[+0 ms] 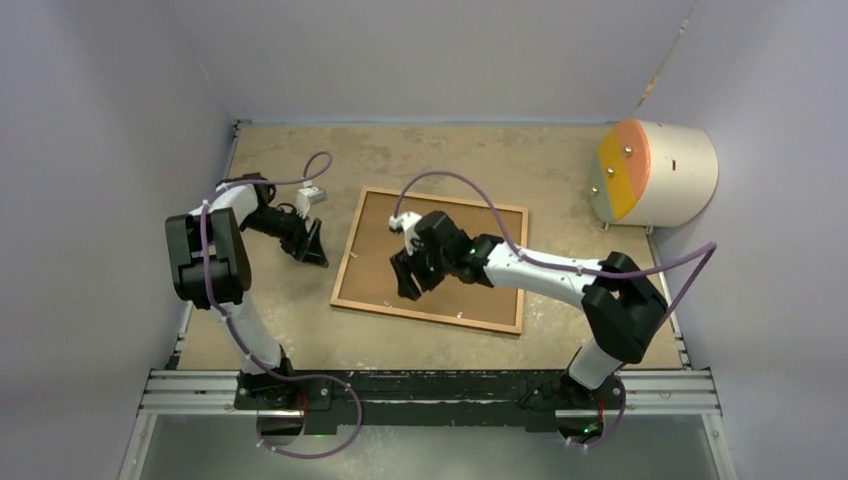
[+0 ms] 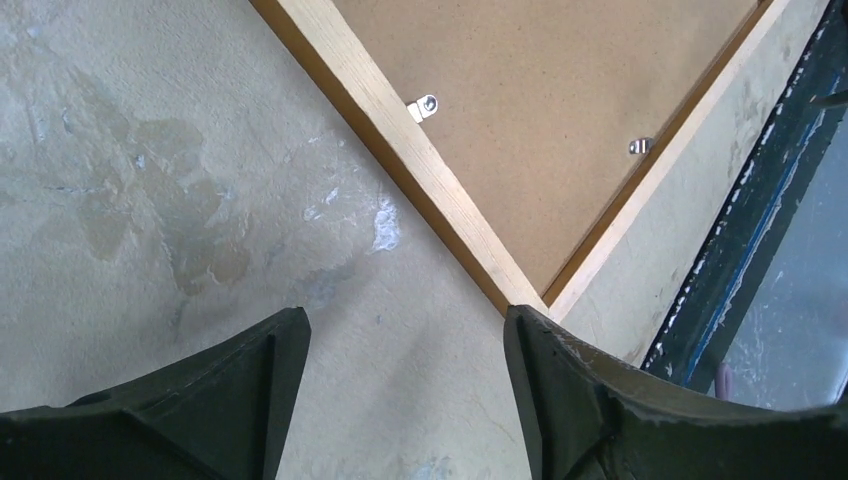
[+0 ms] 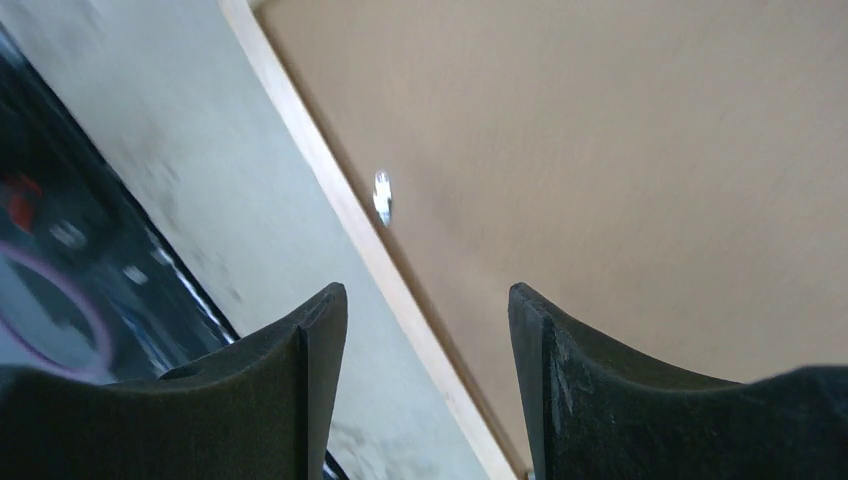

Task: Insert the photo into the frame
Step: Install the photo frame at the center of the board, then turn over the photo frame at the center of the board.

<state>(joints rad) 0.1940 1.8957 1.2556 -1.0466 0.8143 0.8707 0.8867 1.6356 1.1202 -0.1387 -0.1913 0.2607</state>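
The frame (image 1: 349,247): lying flat at the middle of the table (image 1: 300,330), back side facing up, a brown backing board (image 1: 372,262) sitting inside its rim, small metal clips (image 2: 424,106) showing along the edges. Left gripper (image 1: 314,250): hovering over bare tabletop just beside the frame's left edge, jaws standing apart, gripping nothing. Right gripper (image 1: 404,283): hanging above the board's left part, jaws likewise spread and empty.

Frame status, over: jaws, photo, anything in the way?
Left jaws open, empty, beside the frame corner. Right jaws open, empty, over backing board. Photo not in view. Board fills the frame, metal tab at its edge.
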